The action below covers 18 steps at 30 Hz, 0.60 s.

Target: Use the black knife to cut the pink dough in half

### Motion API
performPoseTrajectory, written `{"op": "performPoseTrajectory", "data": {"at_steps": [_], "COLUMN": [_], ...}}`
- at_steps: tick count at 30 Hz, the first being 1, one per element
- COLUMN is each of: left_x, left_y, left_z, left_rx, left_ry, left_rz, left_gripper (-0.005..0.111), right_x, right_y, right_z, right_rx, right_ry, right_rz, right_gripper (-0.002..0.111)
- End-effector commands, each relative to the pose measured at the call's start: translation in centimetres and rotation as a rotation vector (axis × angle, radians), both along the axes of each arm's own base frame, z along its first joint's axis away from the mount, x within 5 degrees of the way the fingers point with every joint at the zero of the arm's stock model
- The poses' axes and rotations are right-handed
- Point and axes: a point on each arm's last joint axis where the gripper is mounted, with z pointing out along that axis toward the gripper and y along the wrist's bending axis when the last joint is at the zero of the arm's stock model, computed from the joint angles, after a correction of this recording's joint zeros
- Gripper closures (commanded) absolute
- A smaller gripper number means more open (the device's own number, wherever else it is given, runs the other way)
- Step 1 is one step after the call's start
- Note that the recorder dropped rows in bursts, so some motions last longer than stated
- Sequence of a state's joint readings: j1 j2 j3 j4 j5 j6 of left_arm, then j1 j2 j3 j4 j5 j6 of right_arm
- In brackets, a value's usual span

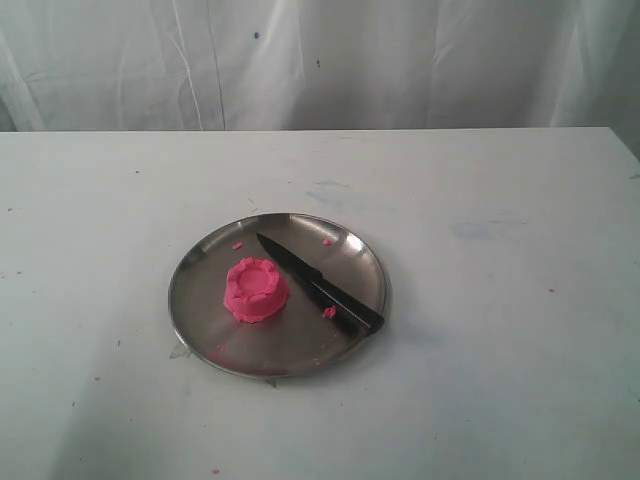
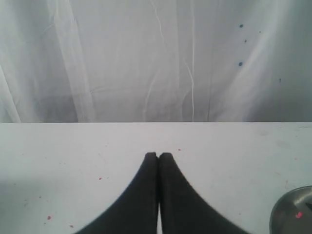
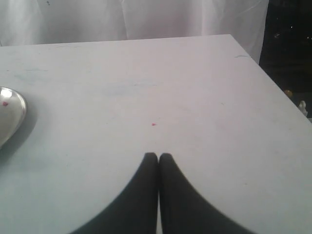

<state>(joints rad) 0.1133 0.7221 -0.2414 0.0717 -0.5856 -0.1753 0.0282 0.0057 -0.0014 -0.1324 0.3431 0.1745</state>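
Note:
The pink dough, a round lump with a dented top, sits whole on the left half of a steel plate. The black knife lies flat on the plate just right of the dough, tip toward the back left, handle at the plate's front right rim. Neither arm shows in the exterior view. My left gripper is shut with nothing in it, above bare table; the plate's rim shows at one corner of its view. My right gripper is shut and empty too, with the plate's edge off to its side.
Tiny pink crumbs lie on the plate and are scattered on the white table. A white curtain hangs behind the table's far edge. The table's right edge drops off beside the right gripper.

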Motion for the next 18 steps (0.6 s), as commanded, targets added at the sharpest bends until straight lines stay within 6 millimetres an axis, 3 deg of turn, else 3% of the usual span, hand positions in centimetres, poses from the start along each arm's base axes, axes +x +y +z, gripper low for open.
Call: {"op": "performPoseTrajectory", "data": {"at_steps": [1, 8, 18], "left_x": [-1.7, -6.2, -9.7], "left_y": [-0.2, -0.7, -1.1], "left_z": [1.5, 2.3, -1.3], "left_rx": [0.004, 0.013, -0.125], "left_ry": [-0.086, -0.132, 0.099], "left_rz": [0.001, 0.003, 0.015], "left_gripper": [0.107, 0.107, 0.107], "right_x": [0.0, -0.1, -0.1], "right_y": [-0.1, 0.1, 0.1], "right_z": [0.0, -0.1, -0.1], "right_rx": [-0.021, 0.041, 0.041], "right_ry": [-0.004, 0.008, 0.008], "right_rz": [-0.001, 0.004, 0.004], "right_gripper": [0.108, 0.108, 0.108]}}
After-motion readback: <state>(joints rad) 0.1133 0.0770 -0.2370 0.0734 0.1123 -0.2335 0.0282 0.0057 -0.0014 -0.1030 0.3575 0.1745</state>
